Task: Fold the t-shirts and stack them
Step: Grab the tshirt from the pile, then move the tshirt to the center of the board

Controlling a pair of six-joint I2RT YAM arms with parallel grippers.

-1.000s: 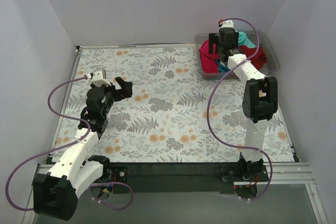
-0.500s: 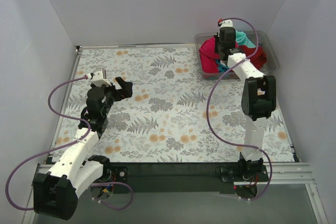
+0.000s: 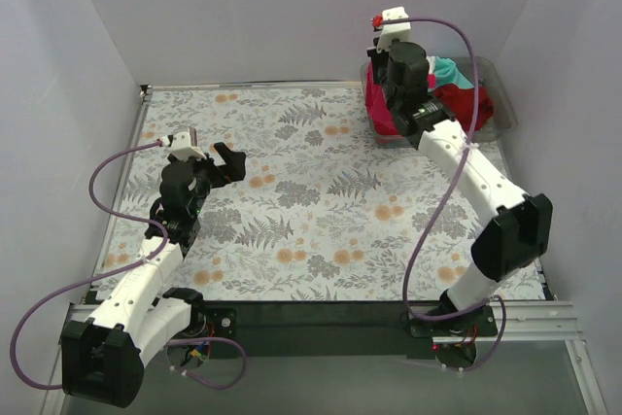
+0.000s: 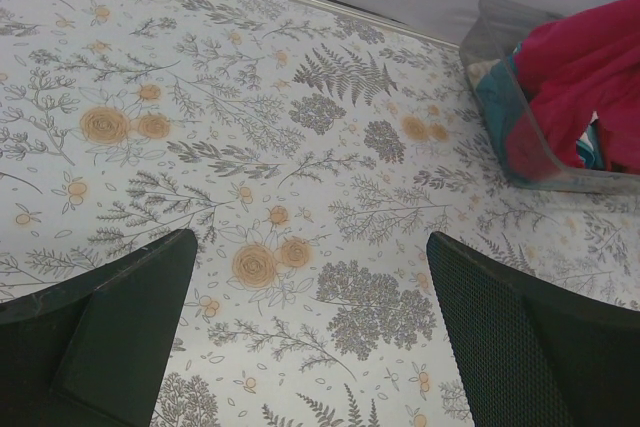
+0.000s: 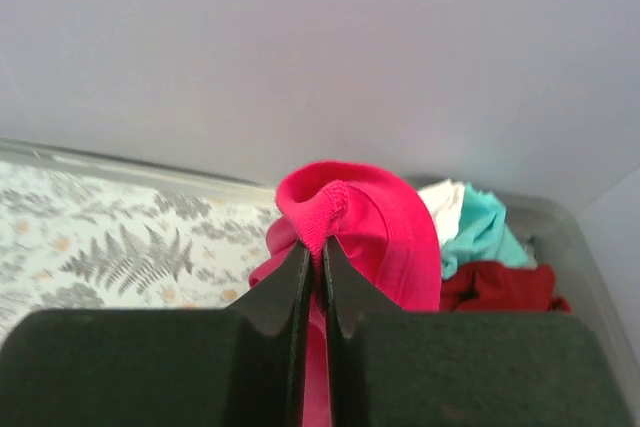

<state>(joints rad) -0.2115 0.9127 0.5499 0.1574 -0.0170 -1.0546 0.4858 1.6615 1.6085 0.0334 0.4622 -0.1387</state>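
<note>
The magenta-pink t-shirt (image 5: 375, 232) hangs from the right gripper into the left part of the clear plastic bin (image 3: 501, 104), in the table's far right corner. The right gripper (image 5: 313, 247) is clamped on its fold, with the arm stretched far forward. The left gripper (image 4: 310, 257), jaws wide apart, hovers over the floral table (image 3: 311, 230), well apart from the bin.

On my overhead feed both arms wear the same livery: the left arm (image 3: 146, 284) and the right arm (image 3: 466, 167) have glossy white link shells broken up by chunky black joint housings. A thin lavender cable (image 3: 92, 182) runs along each one from base to wrist. Each wrist carries a small white camera block (image 3: 185, 143); the one at upper right shows a red dot (image 3: 376, 21). The left gripper (image 3: 231, 160) is matte black, and on my left wrist feed its fingers (image 4: 520, 337) are broad wedges with a fine grid texture. The right gripper (image 5: 311, 252) has the same broad black fingers with bevelled tips.
</note>
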